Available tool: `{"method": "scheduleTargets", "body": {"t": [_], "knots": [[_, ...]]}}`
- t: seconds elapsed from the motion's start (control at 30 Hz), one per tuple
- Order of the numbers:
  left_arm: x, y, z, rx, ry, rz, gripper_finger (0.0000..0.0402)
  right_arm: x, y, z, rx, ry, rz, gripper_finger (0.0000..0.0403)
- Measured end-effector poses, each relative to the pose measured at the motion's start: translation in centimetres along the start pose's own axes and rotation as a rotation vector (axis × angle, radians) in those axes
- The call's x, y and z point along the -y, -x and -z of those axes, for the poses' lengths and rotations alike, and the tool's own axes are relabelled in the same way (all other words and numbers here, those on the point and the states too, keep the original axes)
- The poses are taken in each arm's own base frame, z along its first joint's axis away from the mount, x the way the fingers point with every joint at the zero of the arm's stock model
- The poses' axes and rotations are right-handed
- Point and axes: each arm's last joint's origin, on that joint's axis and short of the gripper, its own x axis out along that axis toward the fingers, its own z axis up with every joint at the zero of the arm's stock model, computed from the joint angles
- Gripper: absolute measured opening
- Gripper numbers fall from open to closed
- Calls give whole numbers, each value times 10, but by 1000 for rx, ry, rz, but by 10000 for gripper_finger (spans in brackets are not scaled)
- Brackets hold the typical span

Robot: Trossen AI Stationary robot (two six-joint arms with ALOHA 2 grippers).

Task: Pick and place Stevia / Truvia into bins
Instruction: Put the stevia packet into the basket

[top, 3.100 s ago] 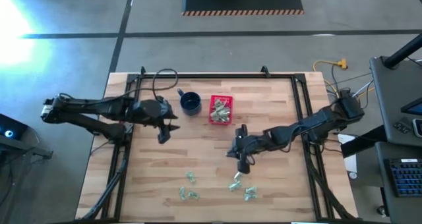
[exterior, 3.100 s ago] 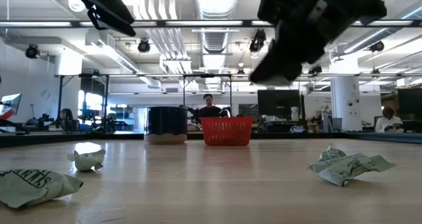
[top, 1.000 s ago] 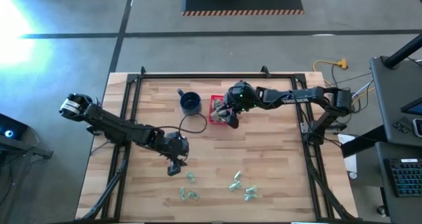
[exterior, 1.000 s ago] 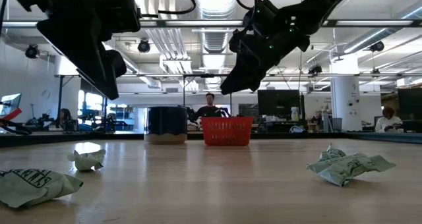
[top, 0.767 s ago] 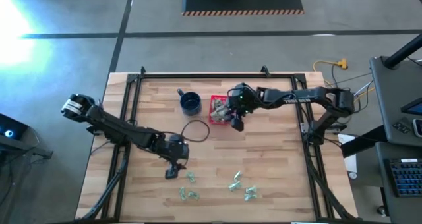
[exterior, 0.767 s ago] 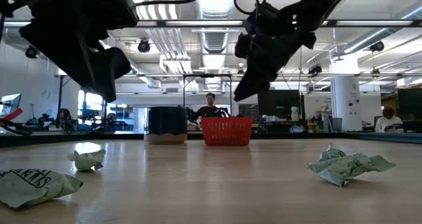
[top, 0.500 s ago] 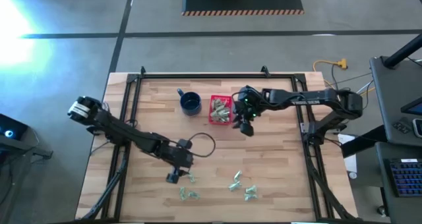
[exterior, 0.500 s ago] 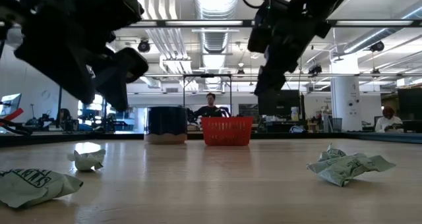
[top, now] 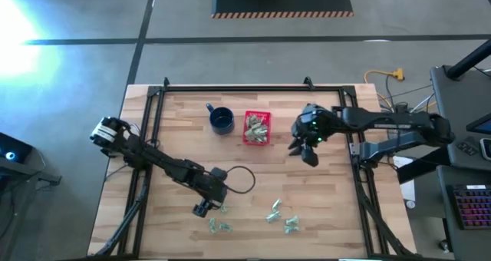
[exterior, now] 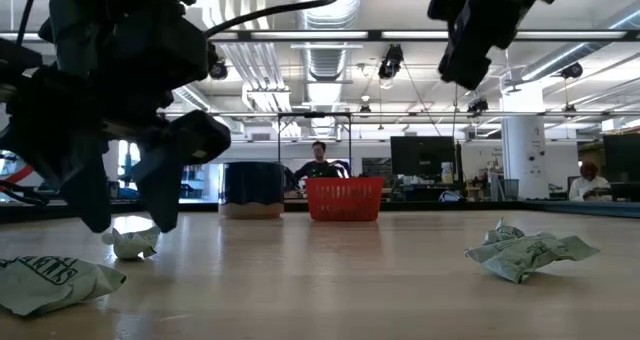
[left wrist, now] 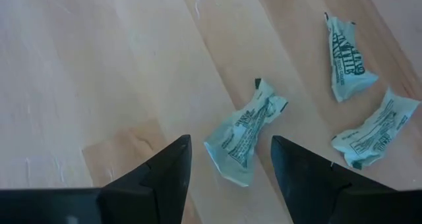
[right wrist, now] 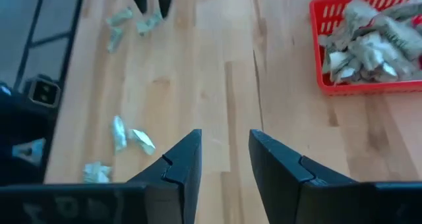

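The left hand [left wrist: 227, 178] hangs low over the near part of the table [top: 322, 207], fingers about half open and empty. A sachet [left wrist: 245, 132] lies directly ahead, between the fingertips, its long axis running roughly forward from the hand. It is crumpled pale green-and-white paper, pinched at the ends. Two more sachets [left wrist: 349, 49] lie just beyond it, and others [top: 281, 216] are scattered to the right. The left hand is far nearer these than the right hand [top: 305, 147], which hovers empty, partly open, just right of the basket [top: 256, 141]. That red slotted plastic basket, at the far middle, already holds a heap of sachets.
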Motion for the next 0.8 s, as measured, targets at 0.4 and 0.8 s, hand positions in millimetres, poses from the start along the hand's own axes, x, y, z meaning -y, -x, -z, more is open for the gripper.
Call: {"method": "scheduleTargets", "body": {"t": [0.4,0.8], "knots": [[-2,-9,4,-33,5,-3,118,-20,31,30,113,-107,34,111],[-3,-9,4,-33,34,-25,5,-28,23,41,85,-134,51,109]]}}
